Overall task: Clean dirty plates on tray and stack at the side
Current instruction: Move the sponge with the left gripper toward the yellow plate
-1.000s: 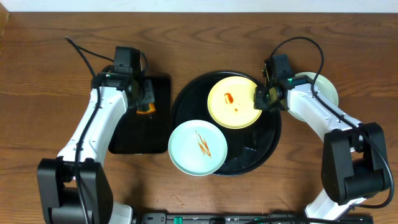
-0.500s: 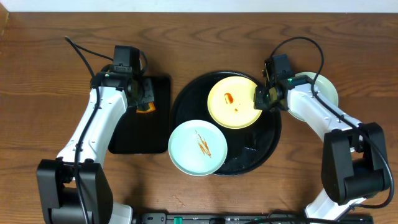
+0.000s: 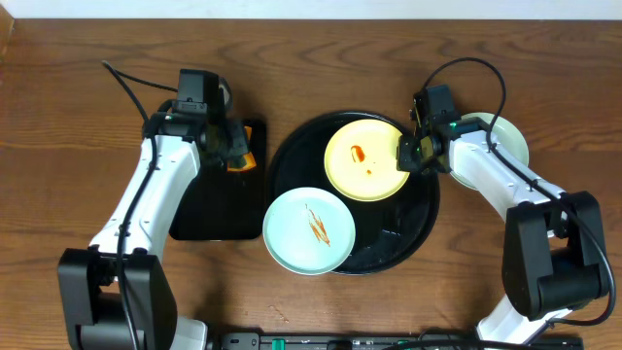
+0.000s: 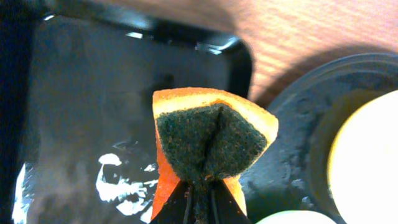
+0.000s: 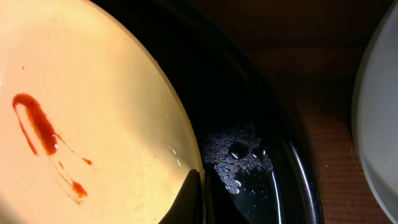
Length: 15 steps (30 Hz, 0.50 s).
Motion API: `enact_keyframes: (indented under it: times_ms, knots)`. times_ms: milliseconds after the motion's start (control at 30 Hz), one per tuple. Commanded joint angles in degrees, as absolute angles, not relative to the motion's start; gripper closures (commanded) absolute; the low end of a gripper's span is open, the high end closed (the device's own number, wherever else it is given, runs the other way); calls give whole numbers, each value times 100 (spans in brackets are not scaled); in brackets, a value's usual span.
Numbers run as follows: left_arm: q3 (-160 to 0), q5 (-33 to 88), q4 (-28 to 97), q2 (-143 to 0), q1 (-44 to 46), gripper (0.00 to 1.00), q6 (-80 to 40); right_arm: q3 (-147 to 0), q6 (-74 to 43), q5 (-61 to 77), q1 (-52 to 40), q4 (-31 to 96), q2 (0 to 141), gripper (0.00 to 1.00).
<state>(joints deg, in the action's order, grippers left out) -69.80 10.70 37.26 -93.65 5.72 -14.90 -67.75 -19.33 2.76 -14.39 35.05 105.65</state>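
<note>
The round black tray (image 3: 413,238) holds a pale yellow plate (image 3: 364,157) with a red sauce streak and a mint-white plate (image 3: 309,231) with orange streaks at its front left rim. A third pale plate (image 3: 510,138) lies on the wood to the right of the tray, partly under my right arm. My right gripper (image 3: 406,156) is shut on the yellow plate's right rim (image 5: 186,155). My left gripper (image 3: 236,156) is shut on an orange sponge with a dark green scrub face (image 4: 208,140), held above the rectangular tray's right edge.
A smaller rectangular black tray (image 3: 219,209) lies left of the round tray; it shows wet and glossy in the left wrist view (image 4: 93,112). Water drops sit on the round tray's floor (image 5: 239,152). Brown wood tabletop (image 3: 78,107) surrounds everything.
My left gripper has lifted the sponge off the rectangular tray and moved it right, toward the round tray. The right arm and the plates have not moved.
</note>
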Motion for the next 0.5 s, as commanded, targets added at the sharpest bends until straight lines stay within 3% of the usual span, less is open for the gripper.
enact_keyframes:
  times_ms: [0, 467]
  knots:
    - [-7063, 1549, 3559, -9400, 838, 92, -1575, -6744, -2012, 196, -1468, 3518, 10578, 99]
    - [-7773, 2128, 3369, -10060, 2294, 93, -1900, -6744, -2010, 196, -1468, 3551, 10578, 99]
